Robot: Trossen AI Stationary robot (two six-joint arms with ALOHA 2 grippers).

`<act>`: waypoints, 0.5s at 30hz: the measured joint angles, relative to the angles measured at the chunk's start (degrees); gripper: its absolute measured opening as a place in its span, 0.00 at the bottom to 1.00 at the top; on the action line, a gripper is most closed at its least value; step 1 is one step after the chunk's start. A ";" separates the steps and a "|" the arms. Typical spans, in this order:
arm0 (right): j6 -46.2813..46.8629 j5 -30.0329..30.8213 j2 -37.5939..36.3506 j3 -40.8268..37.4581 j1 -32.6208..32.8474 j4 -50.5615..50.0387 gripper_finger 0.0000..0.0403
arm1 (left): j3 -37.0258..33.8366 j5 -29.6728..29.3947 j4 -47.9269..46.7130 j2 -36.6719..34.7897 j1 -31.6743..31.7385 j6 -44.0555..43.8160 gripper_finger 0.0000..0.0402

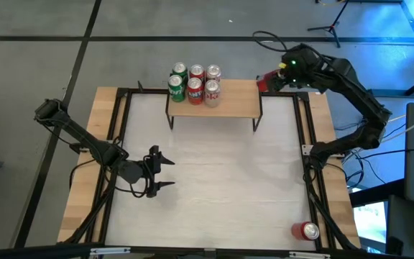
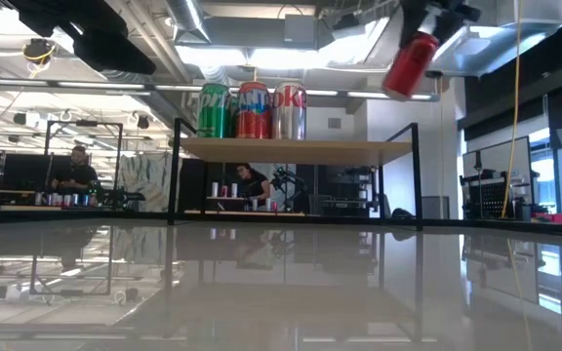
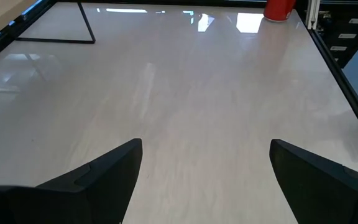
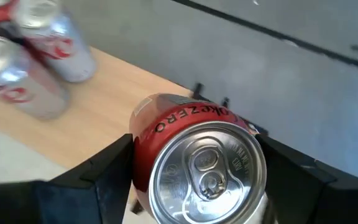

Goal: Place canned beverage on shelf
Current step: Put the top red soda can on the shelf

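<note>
The red Coke Zero can point(image 4: 197, 163) is clamped between the two fingers of the right gripper point(image 1: 268, 81), held tilted in the air just off the right end of the shelf point(image 1: 232, 101), above board level in the low view. On the shelf's left half six cans point(image 1: 194, 83) stand upright in two rows, green ones leftmost. Another red can point(image 1: 306, 231) sits at the table's near right corner. The left gripper point(image 1: 160, 173) hovers over the near left table point(image 1: 228, 187), fingers spread wide, holding nothing.
</note>
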 joint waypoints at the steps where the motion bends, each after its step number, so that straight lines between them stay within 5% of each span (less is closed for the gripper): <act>1: -0.56 -0.04 0.30 0.01 0.65 1.02 0.71 | 0.00 0.01 0.00 0.00 0.00 0.00 0.85; 15: -8.06 -8.53 11.46 -0.01 2.85 13.61 0.71 | 0.00 -1.31 0.13 0.00 0.00 0.14 0.85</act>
